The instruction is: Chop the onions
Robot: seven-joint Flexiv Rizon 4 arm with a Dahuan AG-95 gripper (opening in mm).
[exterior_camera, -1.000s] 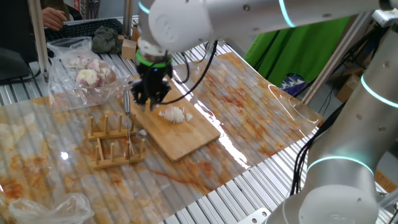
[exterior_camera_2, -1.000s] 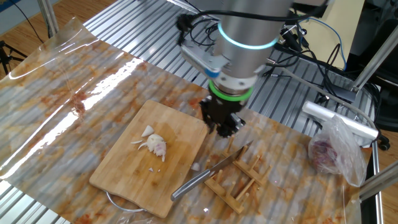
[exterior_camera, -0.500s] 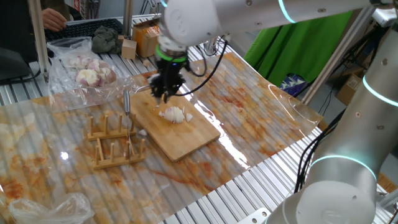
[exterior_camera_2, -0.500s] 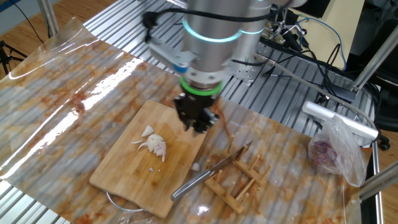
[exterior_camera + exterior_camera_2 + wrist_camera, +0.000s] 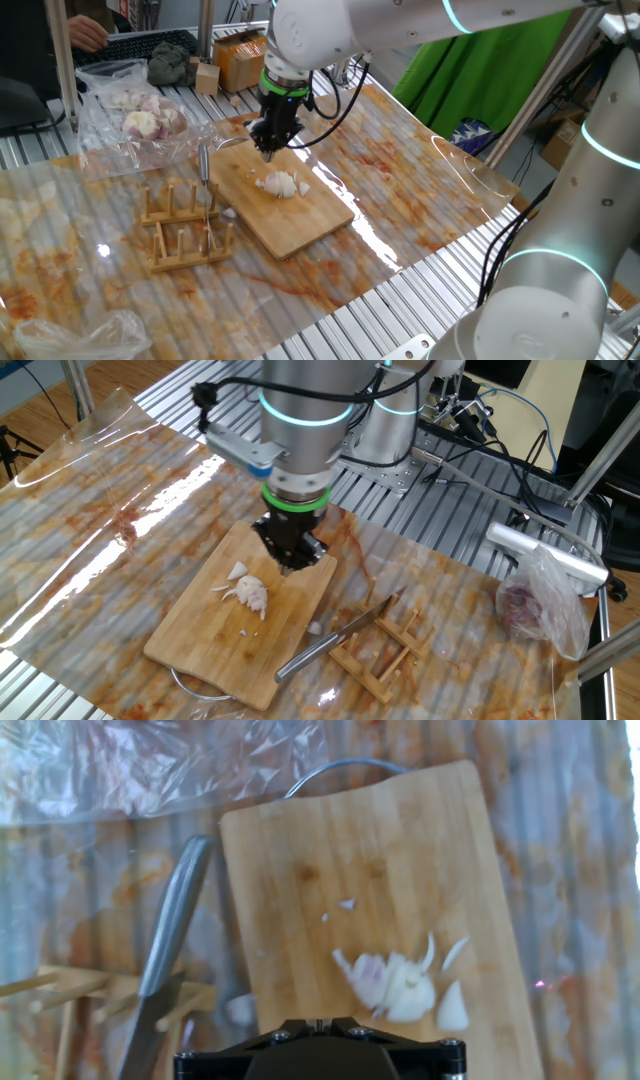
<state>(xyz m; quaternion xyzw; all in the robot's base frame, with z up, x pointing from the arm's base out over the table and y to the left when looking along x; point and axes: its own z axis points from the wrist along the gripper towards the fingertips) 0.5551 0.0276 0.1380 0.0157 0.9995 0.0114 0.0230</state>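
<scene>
The onion [image 5: 280, 185] is a small pale cluster of cut wedges on the wooden cutting board [image 5: 305, 218]. It also shows in the other fixed view [image 5: 249, 593] and in the hand view [image 5: 398, 986], with a few loose slivers beside it. My gripper [image 5: 268, 142] hangs above the board's far end, just behind the onion and apart from it [image 5: 290, 560]. In the hand view its fingertips [image 5: 318, 1020] are closed together with nothing between them. A knife [image 5: 335, 643] lies off the board with its blade resting on a wooden rack.
The wooden rack [image 5: 187, 232] stands left of the board. A clear plastic bag of bigger pinkish onions [image 5: 135, 115] lies at the back left. Crinkled plastic sheet [image 5: 420, 170] covers the table. Another plastic bag [image 5: 75, 335] lies at the front left.
My gripper has moved away from the knife and rack, across to the board's far end near the onion. The onion and knife have not moved.
</scene>
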